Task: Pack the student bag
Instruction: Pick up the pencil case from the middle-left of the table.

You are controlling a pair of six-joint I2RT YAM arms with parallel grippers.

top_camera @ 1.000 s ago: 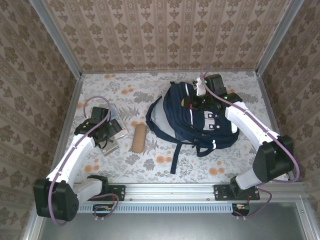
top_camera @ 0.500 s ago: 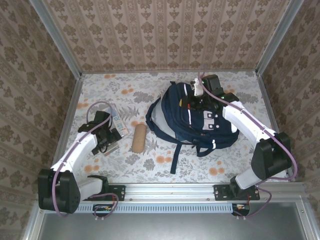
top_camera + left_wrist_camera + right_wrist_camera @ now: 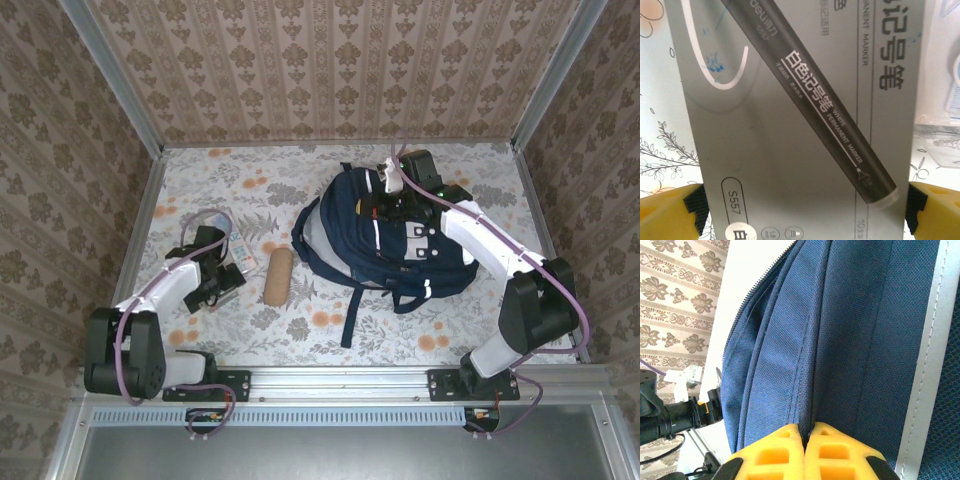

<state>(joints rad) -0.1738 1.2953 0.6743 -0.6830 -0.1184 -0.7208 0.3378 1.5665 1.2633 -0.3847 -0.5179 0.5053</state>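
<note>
While the left pincer (image 3: 802,212) stood wide apart, its yellow fingers (image 3: 667,210) sat in the lower corners of the wrist view on either side of a grey marker box (image 3: 790,125). The box lay between them but was not yet gripped. At that frame's right edge a clear packet (image 3: 945,75) with something blue inside lay just beside the box.

The right pincer (image 3: 807,440) was pressed together and looked clamped on a ridge of navy fabric running up from its tips. That fabric belonged to the bag (image 3: 390,240), which lay on the floral table (image 3: 300,170) at centre right of the overhead frame. The right arm reached to the bag's upper end. Whether the bag's mouth was held open could not be told.

A brown roll (image 3: 278,275) lay left of the bag, between it and the left arm.

By my judgement the packing had barely begun. The box, packet and roll were all out on the table, at centre left and lower left of the overhead frame, and nothing could be seen inside the bag. Each item had yet to be picked up, carried across and put in.
</note>
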